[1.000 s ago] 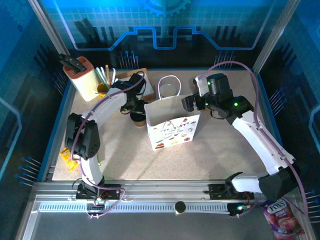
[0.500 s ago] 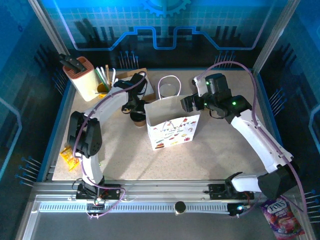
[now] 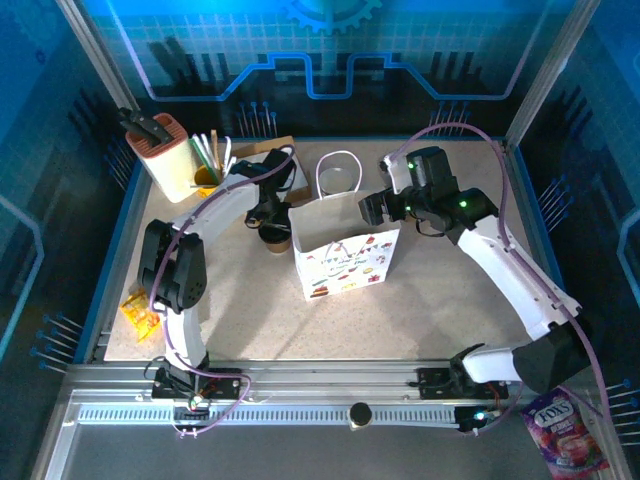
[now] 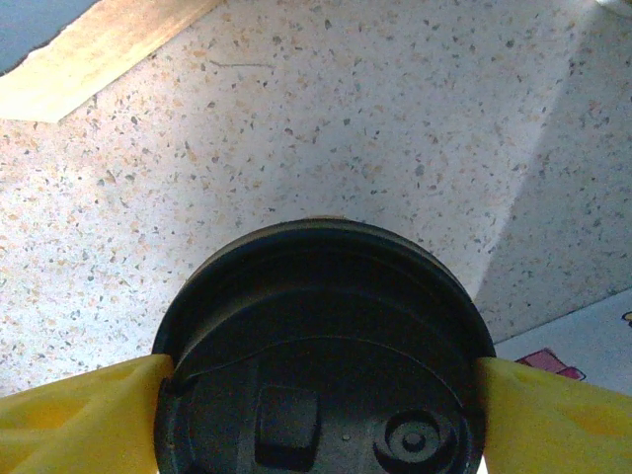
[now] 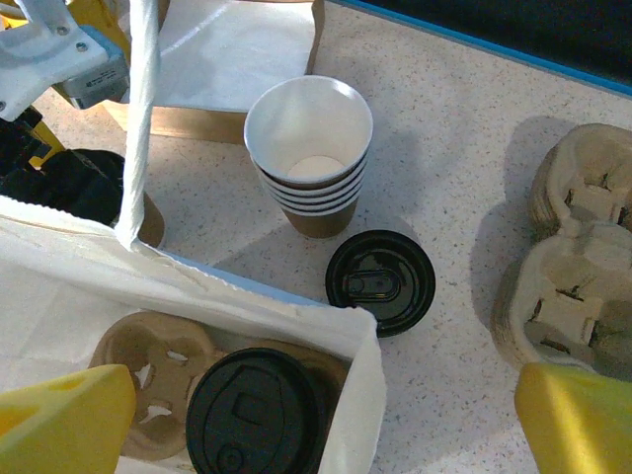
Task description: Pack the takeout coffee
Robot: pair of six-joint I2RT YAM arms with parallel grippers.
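We see the white printed paper bag standing open near the middle of the table. In the right wrist view a beige pulp carrier lies in the bottom of the bag. One lidded cup sits in one of its pockets, and the pocket beside it holds nothing.

A second lidded cup stands on the table just beside the bag's left side. The left gripper is down over it. Its yellow fingers flank the black lid with their pads right at the rim on both sides, and we cannot tell whether they press on it. From the left wrist, the lid hides the cup's body and the frame cuts off the lid's near edge. From the right wrist, the bag handle crosses in front of this cup.

Behind the bag, toward the far edge, a stack of open cups shows a white inside. A loose black lid lies flat just beside it. Further right is a stack of spare carriers, partly cut off. We can make out the flat brown thing with a white sheet on it.

The right gripper hangs over the bag's far right corner with its fingers spread wide, holding nothing.

In the far left corner a knife block holds dark handles.
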